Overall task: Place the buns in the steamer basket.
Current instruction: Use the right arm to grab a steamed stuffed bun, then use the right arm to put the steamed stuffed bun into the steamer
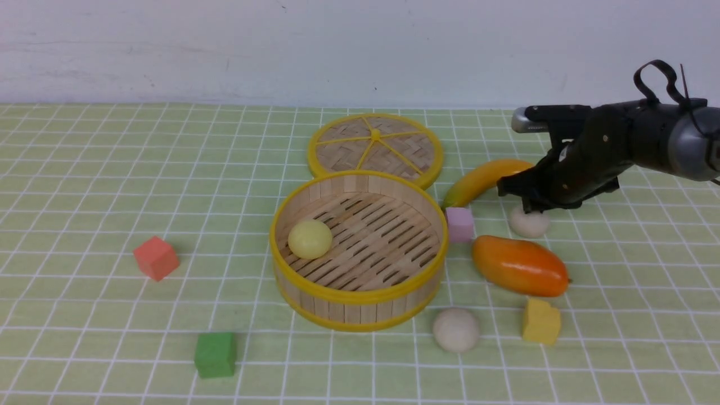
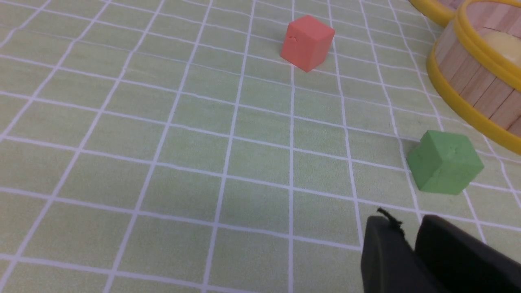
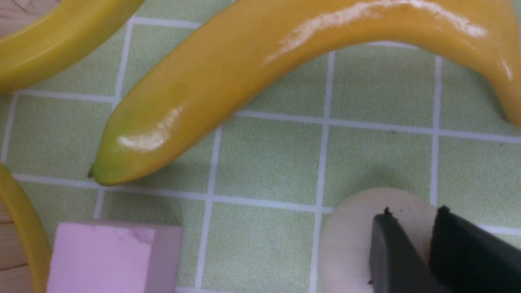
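The steamer basket (image 1: 360,301) is holding one bun, the pale yellow bun (image 1: 310,239). Two are lying outside it, so the task is looking about a third done. The front off-white bun (image 1: 456,330) is sitting near the basket wall. The rear off-white bun (image 1: 529,223) is lying directly beneath the right gripper (image 1: 530,208), whose fingers (image 3: 390,248) are closing on its top, with part of the bun between them. The left gripper (image 2: 407,220) is hanging nearly closed and empty.

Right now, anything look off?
Not much: the right gripper's fingertips are closing on the top of the off-white bun beside the banana. The yellow block has a notched corner.
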You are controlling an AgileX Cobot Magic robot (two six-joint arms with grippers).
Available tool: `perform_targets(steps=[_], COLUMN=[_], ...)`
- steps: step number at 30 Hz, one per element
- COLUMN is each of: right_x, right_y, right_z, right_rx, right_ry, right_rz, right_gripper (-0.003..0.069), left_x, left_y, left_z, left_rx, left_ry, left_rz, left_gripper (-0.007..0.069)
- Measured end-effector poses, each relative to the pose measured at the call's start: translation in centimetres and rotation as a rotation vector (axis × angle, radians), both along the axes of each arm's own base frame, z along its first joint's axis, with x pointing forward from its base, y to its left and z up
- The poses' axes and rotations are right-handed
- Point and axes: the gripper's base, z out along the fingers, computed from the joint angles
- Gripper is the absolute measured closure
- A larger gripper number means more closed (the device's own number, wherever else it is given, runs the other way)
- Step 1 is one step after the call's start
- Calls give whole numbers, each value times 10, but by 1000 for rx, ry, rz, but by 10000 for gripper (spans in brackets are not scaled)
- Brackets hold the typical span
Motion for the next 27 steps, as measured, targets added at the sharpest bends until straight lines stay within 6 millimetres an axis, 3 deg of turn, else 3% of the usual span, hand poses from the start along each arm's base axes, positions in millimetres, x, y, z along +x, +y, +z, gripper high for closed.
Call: perform_targets(steps=[1,4,8,19,22,26,27], right_x=[0,-1,-2,-13,-20,-35,-35], right_y=[0,0,0,7,24,69,71], right_z=[0,0,5,49,60,71,71], right_rx=[0,2,6,104,117,165,172], right_ry=[4,12,5,-51,-69,-80,-80], right_rz=[-1,-2,-4,-23,34,152,155], right_gripper=[603,661,668,669,669,669,669], left_x=[0,0,0,0,0,0,0], left_y=[0,0,0,0,0,0,0], left_z=[0,0,0,0,0,0,0], left_rx=[0,0,0,0,0,0,0], left_ry=[0,0,0,0,0,0,0], left_rz=[0,0,0,0,0,0,0], left_gripper=[508,503,501,490,487,480,480])
